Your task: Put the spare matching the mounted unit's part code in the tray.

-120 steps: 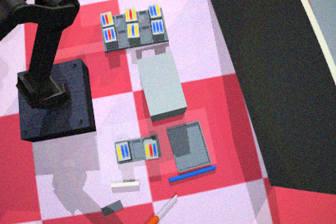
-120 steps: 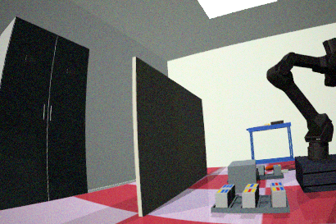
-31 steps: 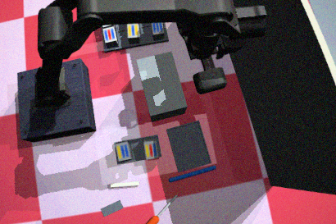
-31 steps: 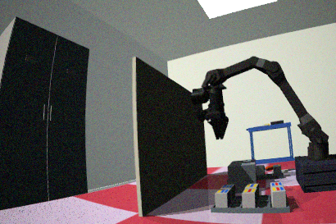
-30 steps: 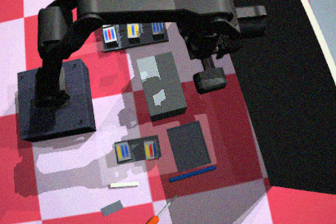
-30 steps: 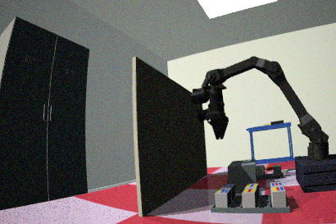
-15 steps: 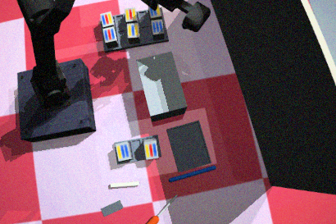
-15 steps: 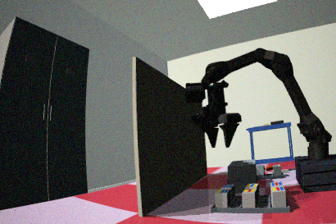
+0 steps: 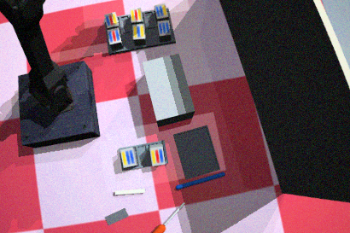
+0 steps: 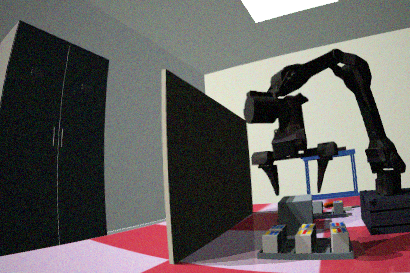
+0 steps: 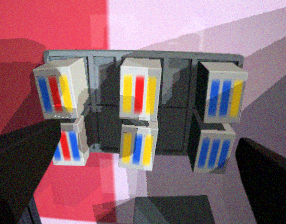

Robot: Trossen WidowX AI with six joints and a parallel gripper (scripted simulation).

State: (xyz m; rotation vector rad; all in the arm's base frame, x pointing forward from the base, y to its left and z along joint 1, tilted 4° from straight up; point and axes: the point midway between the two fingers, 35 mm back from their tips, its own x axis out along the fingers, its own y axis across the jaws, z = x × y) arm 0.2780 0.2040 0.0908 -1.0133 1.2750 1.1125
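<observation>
hand [image 10: 296,174] spread wide and holding nothing, hovering above rack [image 11: 106,62] of six striped spares, tray [image 9: 196,151] well apart

top looks down, exterior low sideways, wrist close, all sharing rack [image 9: 140,30]

I can't read any words or numbers here. The little blocks [image 11: 139,92] in the rack [image 11: 101,62] only have colored stripes on them, red, blue and yellow, and no letters at all.
</observation>
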